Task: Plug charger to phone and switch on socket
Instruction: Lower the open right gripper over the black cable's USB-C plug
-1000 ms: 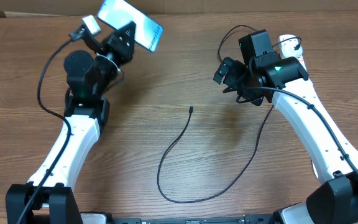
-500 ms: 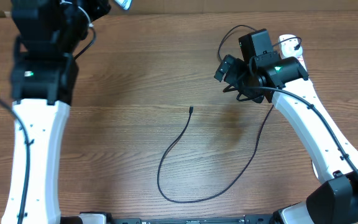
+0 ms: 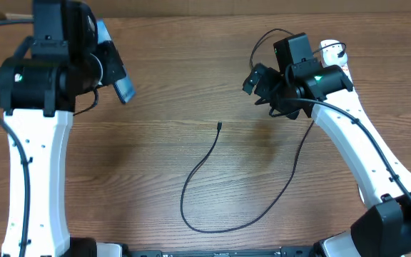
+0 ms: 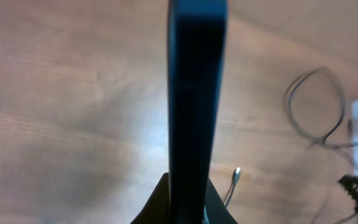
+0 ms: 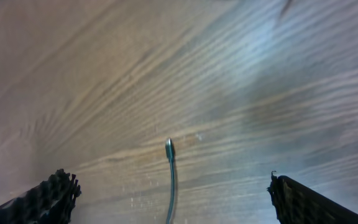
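Clamped the left gripper (image 4: 188,204) narrow on the phone (image 4: 194,93), pinching it around the middle and leaving only a dark edge standing up the middle of the left wrist view. Carried it clear of the table (image 3: 155,153), up beside the wrist of the left arm (image 3: 38,157), tilted edge-on, with just a sliver of blue screen visible from overhead. Swung it there within the last second: from a screen-up hold near the far edge, out almost past the top of the overhead view, then back in and rolled onto its edge. Took that for lining up the phone's port toward the connector, not for setting it down; could not make out the port itself. Found the charger (image 3: 191,187) unmoved over that second, a loose black curve on the wood, connector tip (image 3: 220,126) free near the table's middle and well apart from the phone. Kept the right gripper (image 3: 257,80) spread wide and empty, in the same spot as a second ago, hovering near the tip without touching it; caught the tip low between the fingers (image 5: 45,196) in the right wrist view. Judged the grasp on the tip not yet begun, and the mating after it likely fiddly, given a thin limp cable and a small tip. Farther back, made out the socket (image 3: 332,48), white, mostly hidden behind the right arm (image 3: 348,135) near the far edge; could not tell the switch position. Left both the plugging and the switching still to do.
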Robot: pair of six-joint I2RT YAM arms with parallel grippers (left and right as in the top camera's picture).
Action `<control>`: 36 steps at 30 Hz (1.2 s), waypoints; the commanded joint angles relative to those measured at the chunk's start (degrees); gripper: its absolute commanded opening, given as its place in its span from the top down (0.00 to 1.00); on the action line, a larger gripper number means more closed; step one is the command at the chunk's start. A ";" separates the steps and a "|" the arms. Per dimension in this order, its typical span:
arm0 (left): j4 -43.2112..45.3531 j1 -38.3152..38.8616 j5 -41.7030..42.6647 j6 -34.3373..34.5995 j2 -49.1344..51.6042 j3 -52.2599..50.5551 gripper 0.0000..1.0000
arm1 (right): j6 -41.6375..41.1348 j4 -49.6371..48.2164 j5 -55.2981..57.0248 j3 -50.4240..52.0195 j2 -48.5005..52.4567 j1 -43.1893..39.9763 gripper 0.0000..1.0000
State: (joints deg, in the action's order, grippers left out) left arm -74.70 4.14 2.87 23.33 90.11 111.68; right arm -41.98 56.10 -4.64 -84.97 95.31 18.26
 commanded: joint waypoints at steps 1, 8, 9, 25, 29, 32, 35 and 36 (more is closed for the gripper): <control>-1.46 0.39 2.56 -1.42 1.07 0.50 0.96 | 0.28 0.55 -2.32 -0.48 3.41 1.57 0.00; -4.35 0.37 2.49 -1.31 4.85 0.50 0.96 | 0.24 -1.40 -2.36 -0.48 10.34 6.32 0.01; -4.85 0.37 2.49 -0.98 5.40 0.50 0.96 | 0.24 -1.92 -2.32 -0.48 10.95 6.95 0.01; -7.56 0.37 2.47 -1.03 7.41 0.50 0.96 | 0.07 -1.60 -5.79 -0.35 16.31 8.35 0.08; -7.48 0.37 2.45 -1.05 7.41 0.50 0.96 | 0.33 -2.21 -6.82 0.48 17.03 8.35 0.23; -7.58 0.37 2.47 -1.05 7.41 0.50 0.96 | 0.50 -2.99 -6.86 1.73 17.03 8.35 0.25; -7.52 0.37 2.47 -1.05 7.41 0.50 0.96 | 0.50 -5.68 -7.82 3.98 17.03 8.35 0.29; -7.39 0.37 2.49 -1.05 7.41 0.50 0.96 | 0.50 -6.78 -8.81 4.74 17.03 8.35 0.31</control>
State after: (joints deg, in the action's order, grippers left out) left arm -82.52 4.14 4.49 23.35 98.00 111.68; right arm -41.87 50.59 -11.42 -82.37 112.36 26.70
